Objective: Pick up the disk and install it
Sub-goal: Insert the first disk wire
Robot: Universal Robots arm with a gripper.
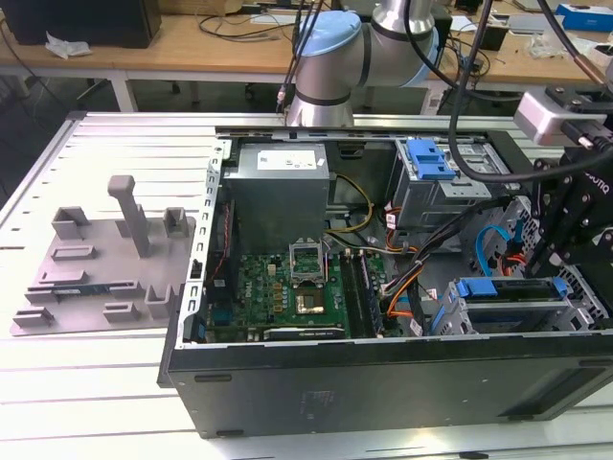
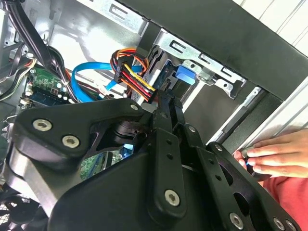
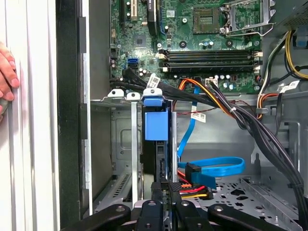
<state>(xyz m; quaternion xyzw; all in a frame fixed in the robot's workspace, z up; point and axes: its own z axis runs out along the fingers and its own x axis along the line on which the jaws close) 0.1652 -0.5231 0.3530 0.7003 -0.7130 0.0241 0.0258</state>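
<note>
Landmark: open black PC case (image 1: 383, 383). In the exterior view, going left to right: grey fixture plate with posts (image 1: 105, 259) on the slatted table (image 1: 57, 383), just beside the case's left wall; inside the case, the grey power supply box (image 1: 278, 187), then the green motherboard (image 1: 287, 287) below it with its CPU socket (image 1: 308, 257); a blue-topped drive bay (image 1: 431, 163) at the case's far corner; then the drive cage (image 1: 517, 307) at the case's near right corner, with the gripper (image 1: 575, 220) hanging over it.

The disk (image 3: 156, 127) sits edge-up in a slot of the drive cage; its blue carrier frame shows in the first wrist view, and as a small blue block (image 2: 185, 76) in the second wrist view. The exterior view gives just blue rails on the cage.

The wrist views add a person's hand: fingers (image 3: 7, 72) on the table outside the case wall in the first, a hand (image 2: 274, 154) over the table beyond the case's outer edge in the second.

The gripper's fingers (image 3: 166, 199) look pinched close together just beside the disk's rear edge; cannot tell if they grip it.

Blue SATA cable (image 3: 216, 166) and orange-red power wires (image 3: 192, 187) crowd the cage next to the disk. Black cable bundles (image 3: 260, 130) cross the case toward the motherboard.
</note>
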